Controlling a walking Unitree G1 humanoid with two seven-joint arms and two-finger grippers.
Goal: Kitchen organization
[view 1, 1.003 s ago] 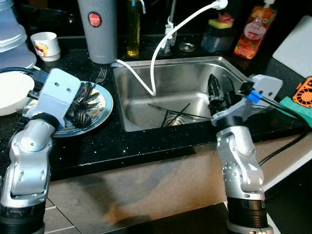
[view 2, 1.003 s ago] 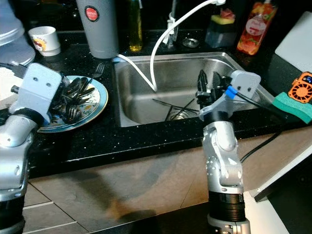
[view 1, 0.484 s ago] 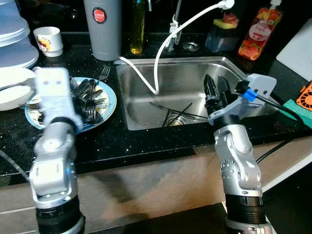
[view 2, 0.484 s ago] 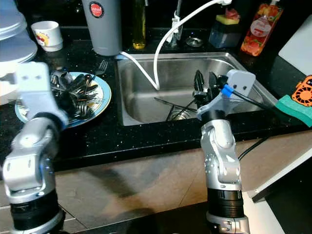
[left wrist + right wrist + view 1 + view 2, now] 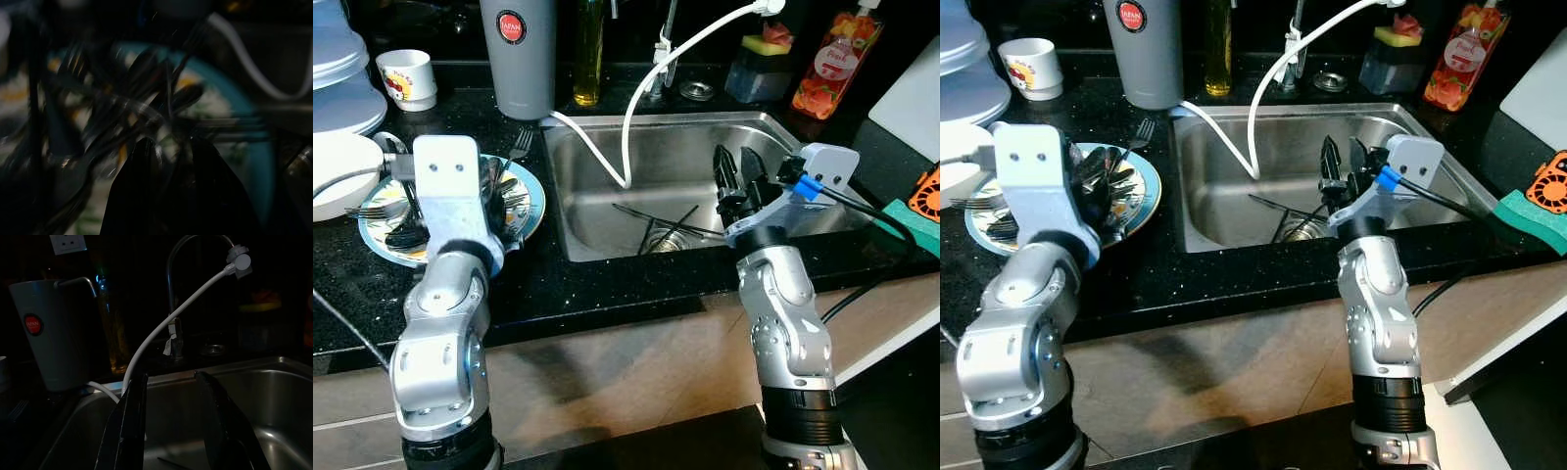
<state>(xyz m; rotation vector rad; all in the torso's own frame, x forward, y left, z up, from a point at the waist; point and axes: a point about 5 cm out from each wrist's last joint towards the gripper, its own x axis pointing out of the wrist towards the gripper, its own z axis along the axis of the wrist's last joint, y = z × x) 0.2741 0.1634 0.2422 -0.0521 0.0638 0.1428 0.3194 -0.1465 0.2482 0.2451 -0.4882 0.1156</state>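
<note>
Hovering over the plate, the left gripper points nearly level over a heap of cutlery; wrist view shows its two fingers slightly parted, nothing between them, tips just above the forks and spoons. Picture is dark and blurred, so contact with the cutlery cannot be told. Plate sits on the black counter, just left of the sink. Right gripper is raised over the sink's right half, fingers spread apart and empty, pointing toward the tap. White hose loops from the tap down into the basin. Thin dark utensils lie across the drain. Grey jug and cup stand behind the plate. Green sponge lies at far right.
</note>
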